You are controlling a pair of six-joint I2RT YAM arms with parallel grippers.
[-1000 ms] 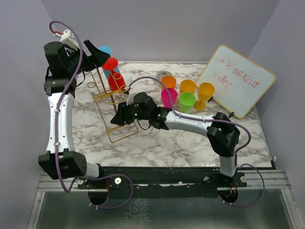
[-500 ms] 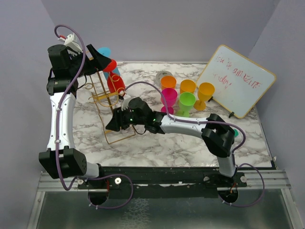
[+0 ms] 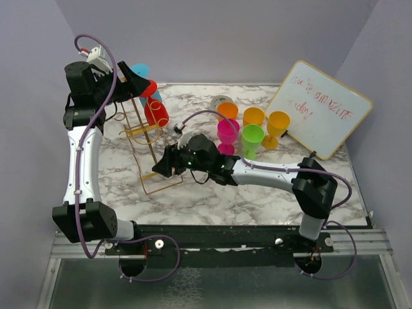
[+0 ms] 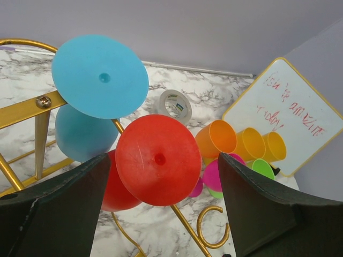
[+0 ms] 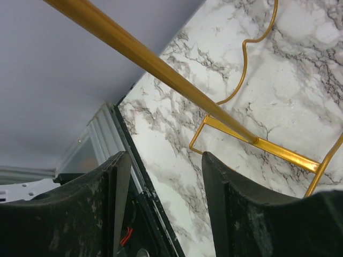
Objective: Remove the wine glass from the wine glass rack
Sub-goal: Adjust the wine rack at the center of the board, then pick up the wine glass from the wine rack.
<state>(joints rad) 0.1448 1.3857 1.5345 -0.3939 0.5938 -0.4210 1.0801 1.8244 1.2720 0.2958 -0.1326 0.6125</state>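
The gold wire wine glass rack (image 3: pixel 144 136) stands at the back left of the marble table, its post leaning. A red wine glass (image 3: pixel 154 109) hangs upside down on one arm and a blue one (image 3: pixel 140 68) hangs behind it. My left gripper (image 3: pixel 144 85) is open at the red glass's foot. In the left wrist view the round red foot (image 4: pixel 158 159) sits between the fingers (image 4: pixel 268 209), apart from the right one. My right gripper (image 3: pixel 159 168) is part open beside the rack's post, well above the base. Its wrist view shows the gold post (image 5: pixel 150 59) beyond the fingers (image 5: pixel 236 214), with nothing between them.
Several coloured plastic cups (image 3: pixel 252 137) stand upright at the back middle, with a roll of tape (image 3: pixel 221 101) behind them. A whiteboard (image 3: pixel 320 108) leans at the back right. The table's near edge with its black rail (image 5: pixel 142 176) lies just past the right fingers.
My right gripper has opened wider and drawn back to the right from the rack's post. My left gripper came down slightly at the red glass, then held still.
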